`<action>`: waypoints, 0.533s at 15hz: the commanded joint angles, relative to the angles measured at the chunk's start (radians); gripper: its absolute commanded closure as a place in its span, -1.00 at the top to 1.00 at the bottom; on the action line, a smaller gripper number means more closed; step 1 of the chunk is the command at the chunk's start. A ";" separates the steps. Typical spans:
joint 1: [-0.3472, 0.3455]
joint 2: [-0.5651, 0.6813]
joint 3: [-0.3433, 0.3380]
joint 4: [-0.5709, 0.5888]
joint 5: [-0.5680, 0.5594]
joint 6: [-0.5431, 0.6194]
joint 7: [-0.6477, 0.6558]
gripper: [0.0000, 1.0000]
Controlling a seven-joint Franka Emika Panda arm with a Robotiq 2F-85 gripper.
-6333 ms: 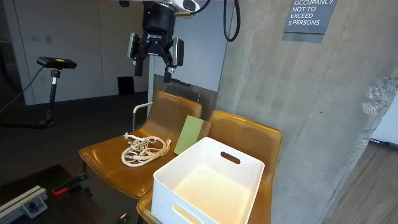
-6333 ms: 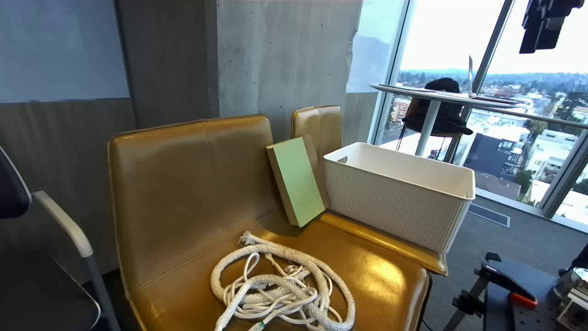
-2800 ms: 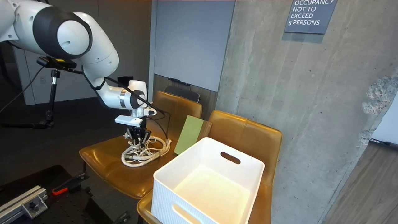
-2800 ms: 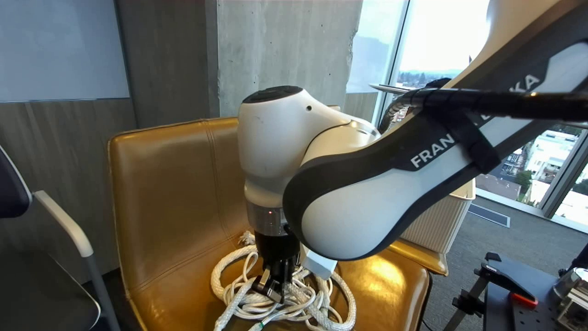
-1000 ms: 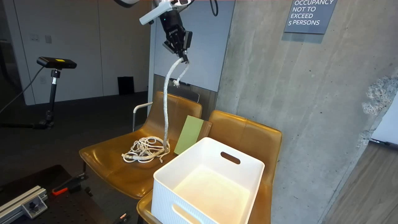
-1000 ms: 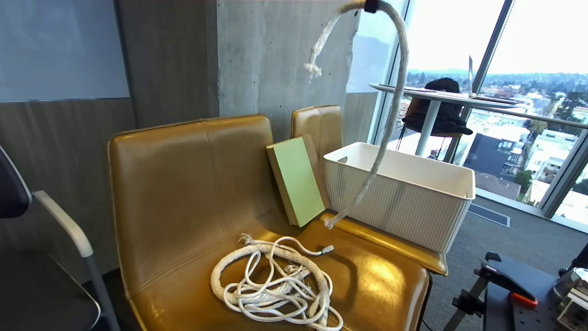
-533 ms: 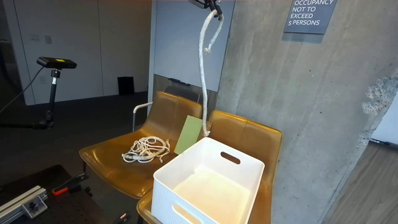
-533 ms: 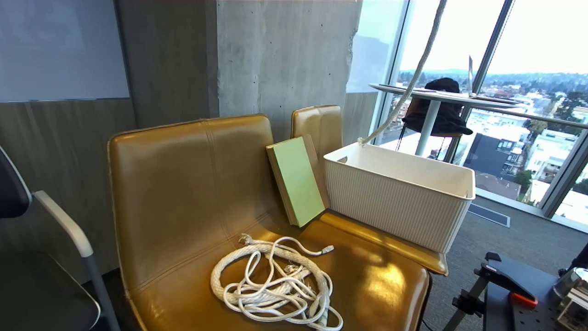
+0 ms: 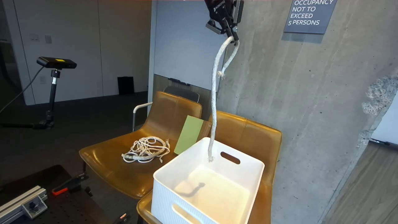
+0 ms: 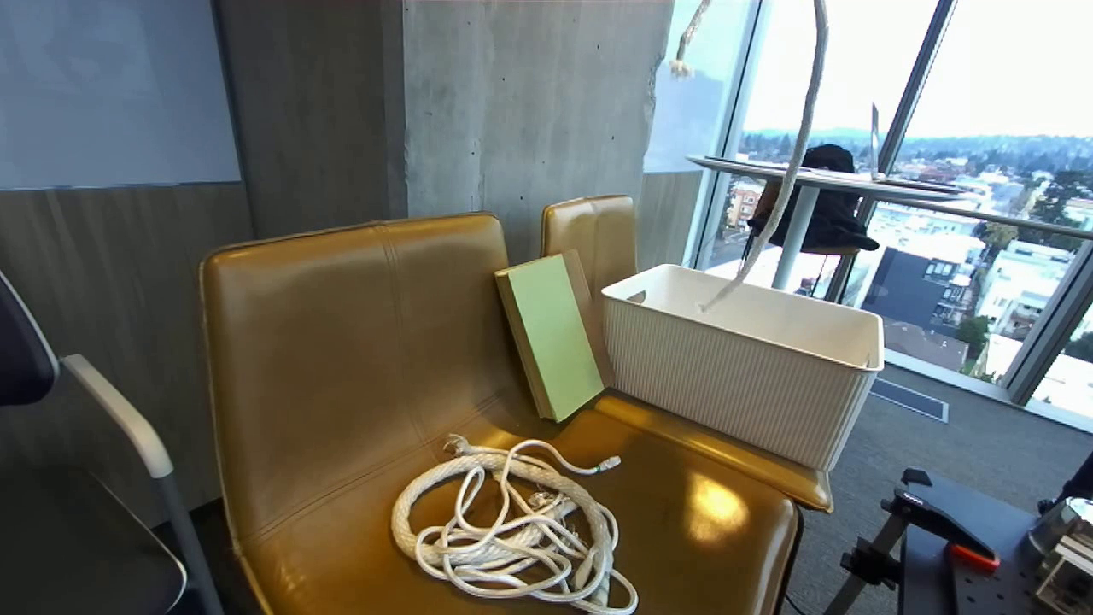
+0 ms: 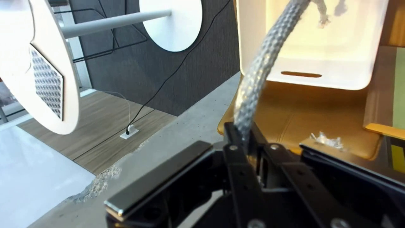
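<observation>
1. Far left, in an exterior view, I count one black camera (image 9: pixel 57 63) and, lower down, one dark bench (image 9: pixel 69 209).
2. Next come two tan chairs (image 9: pixel 105 160). On the left-hand seat lies one tangle of white cord (image 9: pixel 145 149), its strands too knotted for me to count.
3. One green box or book (image 9: pixel 187 135), I can't tell which, stands tilted where the chairs meet.
4. One white bin (image 9: pixel 164 194) sits on the right-hand chair.
5. Above the bin I have two fingers (image 11: pixel 239 179), drawn together and apart only by the thickness of the one white rope (image 9: pixel 213 96) they pinch. The rope lies between their tips, gripped toward one end: a short frayed tail dangles below them, and the longer part hangs down to the bin's opening.
6. Farthest right is one sign (image 9: pixel 310 16) on the concrete wall (image 9: pixel 289 102).
</observation>
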 commanded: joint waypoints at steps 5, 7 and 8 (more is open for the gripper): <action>-0.039 -0.137 0.005 -0.455 0.035 0.161 0.116 -0.94; -0.036 -0.174 -0.007 -0.560 0.039 0.192 0.131 -0.94; -0.037 -0.199 -0.009 -0.614 0.030 0.209 0.136 -0.94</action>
